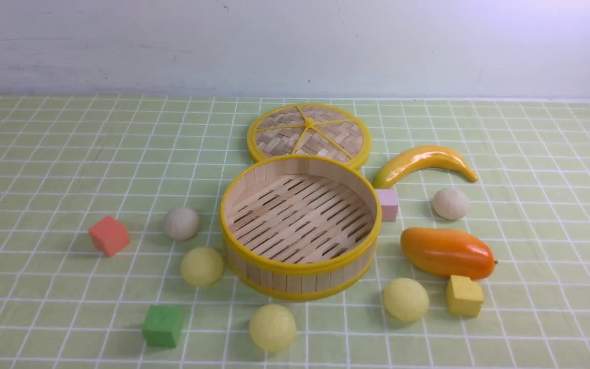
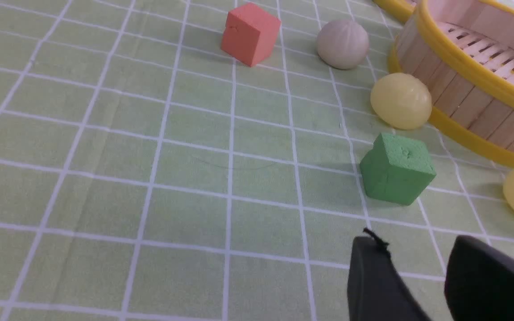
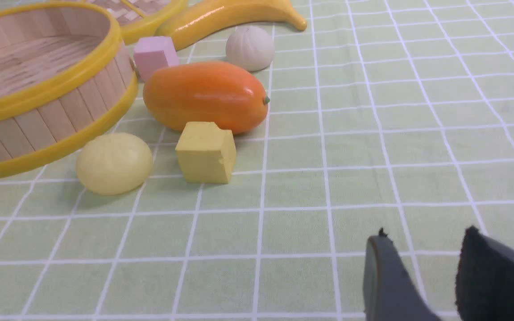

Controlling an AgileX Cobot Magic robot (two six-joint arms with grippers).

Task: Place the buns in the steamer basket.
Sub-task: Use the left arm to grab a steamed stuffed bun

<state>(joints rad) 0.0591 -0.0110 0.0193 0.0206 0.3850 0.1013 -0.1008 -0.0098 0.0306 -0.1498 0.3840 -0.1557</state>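
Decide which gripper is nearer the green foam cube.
Left. The left gripper hovers just short of the green foam cube. The right gripper is beyond the round bamboo steamer basket, facing the yellow foam cube; its view misses the green one.

A desk filled the lower part of the front view, covered as far as could be seen by a pale green cloth printed with a grid of thin white lines. The cloth lay mostly flat, with faint creases showing in the wrist views. Behind the desk's far edge rose a plain wall, whitish with a slight green cast, marked by faint scuffs and a few small dark specks. It looked brighter and faintly violet toward the upper right. The light was soft and even, and shadows on the cloth were short and blurred.
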